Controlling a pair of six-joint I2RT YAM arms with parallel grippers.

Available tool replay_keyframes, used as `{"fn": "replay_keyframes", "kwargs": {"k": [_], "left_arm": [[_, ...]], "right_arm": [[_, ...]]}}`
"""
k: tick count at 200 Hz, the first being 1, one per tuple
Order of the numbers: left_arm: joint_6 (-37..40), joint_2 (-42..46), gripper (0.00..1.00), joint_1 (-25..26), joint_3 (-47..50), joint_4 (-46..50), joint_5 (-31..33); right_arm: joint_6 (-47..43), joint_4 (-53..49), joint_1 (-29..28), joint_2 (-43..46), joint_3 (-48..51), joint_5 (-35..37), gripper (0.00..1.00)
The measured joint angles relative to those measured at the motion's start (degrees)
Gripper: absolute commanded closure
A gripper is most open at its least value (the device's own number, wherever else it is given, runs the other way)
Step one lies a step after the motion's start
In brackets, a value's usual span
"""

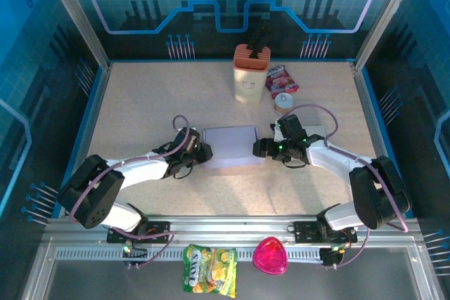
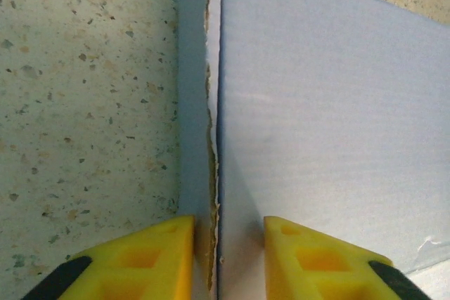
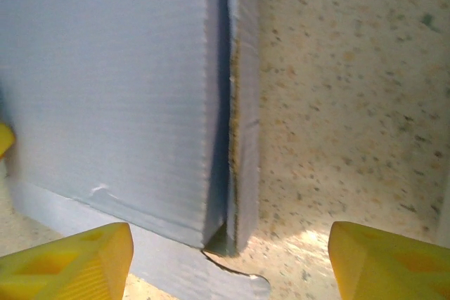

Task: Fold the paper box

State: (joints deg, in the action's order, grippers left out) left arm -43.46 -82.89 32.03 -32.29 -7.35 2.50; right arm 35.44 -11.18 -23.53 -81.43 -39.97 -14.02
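The paper box is pale lavender corrugated card and lies in the middle of the table, with its side walls folded up. My left gripper is at the box's left end. In the left wrist view its yellow fingers straddle the doubled left wall with a narrow gap; the outer finger is close against the flap, the inner one stands a little off. My right gripper is at the right end. There its jaws stand wide open around the right wall, touching nothing.
At the back stand an orange-topped beige holder, a red snack packet and a small white round thing. On the near rail lie a yellow-green candy bag and a pink heart-shaped thing. Blue walls enclose the table.
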Motion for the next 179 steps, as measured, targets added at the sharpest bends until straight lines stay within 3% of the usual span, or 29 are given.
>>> {"fn": "replay_keyframes", "kwargs": {"k": [108, 179], "left_arm": [[0.0, 0.0, 0.88, -1.2, 3.1, -6.0, -1.0], [-1.9, 0.0, 0.93, -6.0, 9.8, -18.4, -6.1]], "right_arm": [[-2.4, 4.6, 4.1, -10.6, -5.2, -11.6, 0.23], [-5.3, 4.9, 5.5, -13.5, -6.7, -16.8, 0.18]]}}
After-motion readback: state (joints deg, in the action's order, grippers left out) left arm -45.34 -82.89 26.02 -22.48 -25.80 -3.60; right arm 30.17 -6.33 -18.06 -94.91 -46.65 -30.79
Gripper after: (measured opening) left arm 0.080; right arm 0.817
